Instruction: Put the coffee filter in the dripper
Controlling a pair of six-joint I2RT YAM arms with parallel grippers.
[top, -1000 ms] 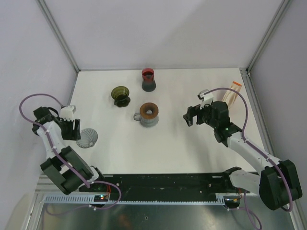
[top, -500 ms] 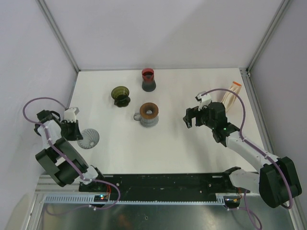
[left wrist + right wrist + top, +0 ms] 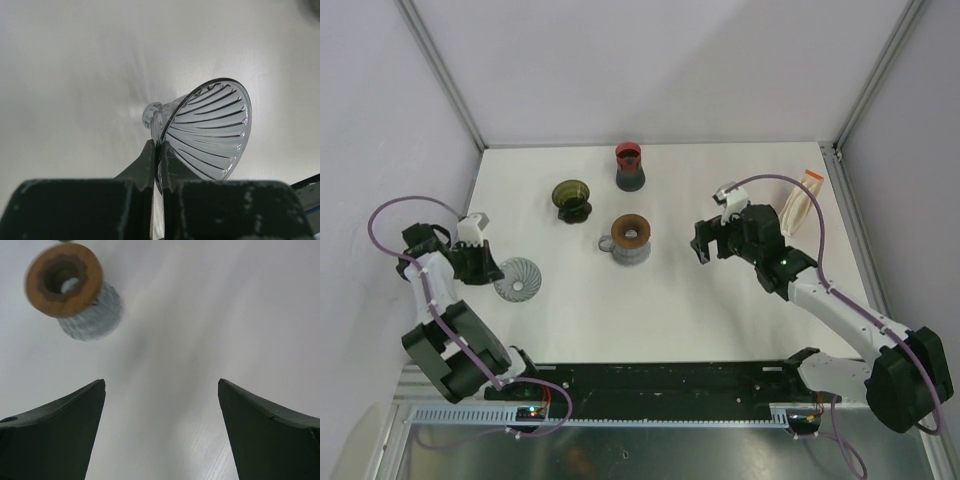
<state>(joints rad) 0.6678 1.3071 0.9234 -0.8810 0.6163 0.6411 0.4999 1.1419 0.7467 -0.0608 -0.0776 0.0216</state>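
A clear ribbed glass dripper (image 3: 518, 279) lies tilted on the table at the left, its mouth facing up and right. My left gripper (image 3: 488, 268) is shut on its rim; in the left wrist view the fingertips (image 3: 150, 150) pinch the thin glass edge of the dripper (image 3: 210, 130). The coffee filter (image 3: 798, 203), a tan paper cone, lies at the right back by the frame post. My right gripper (image 3: 704, 245) hovers open right of the table's middle, apart from the filter, with nothing between its fingers (image 3: 65, 415).
Three other drippers stand mid-table: a brown-rimmed grey one (image 3: 630, 238), seen blurred in the right wrist view (image 3: 70, 282), a dark olive one (image 3: 571, 198) and a red-rimmed one (image 3: 629, 165). Walls enclose the table on the left, back and right.
My left gripper has shut on the clear dripper's rim, and the dripper has shifted right and tipped mouth-up. My right arm has moved a little left and back, still open.
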